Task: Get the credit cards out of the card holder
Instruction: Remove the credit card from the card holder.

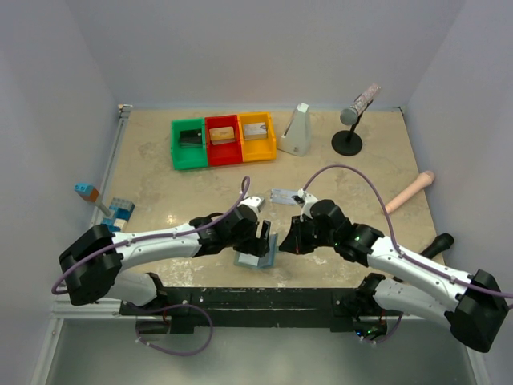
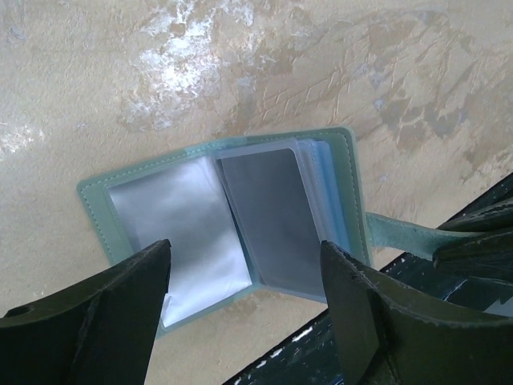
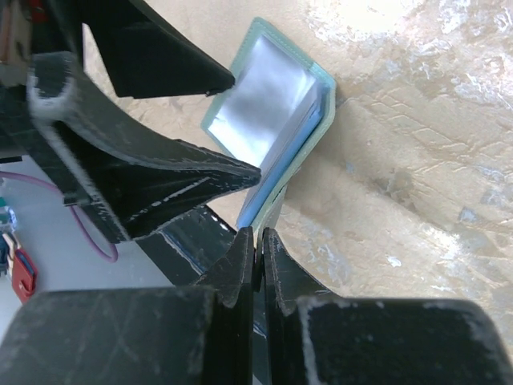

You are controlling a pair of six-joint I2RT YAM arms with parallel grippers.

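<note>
card holder (image 2: 272,216) hanging open above table (image 2: 240,80), clear pockets (image 2: 180,216) facing up, smack between left gripper (image 2: 244,249) fingers; those spread wide, gripping nothing. right gripper (image 3: 256,234) fingers pinched tight on snap tab (image 2: 401,233) poking out holder's side

No text, brand, number or sign can be read, even on the card holder (image 2: 232,224).

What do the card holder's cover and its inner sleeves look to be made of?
The card holder has a cover that looks like matte grey-green leather or imitation, going by the stitched edge. The inner sleeves look like glossy clear plastic: they glare and a grey card shows through.
</note>
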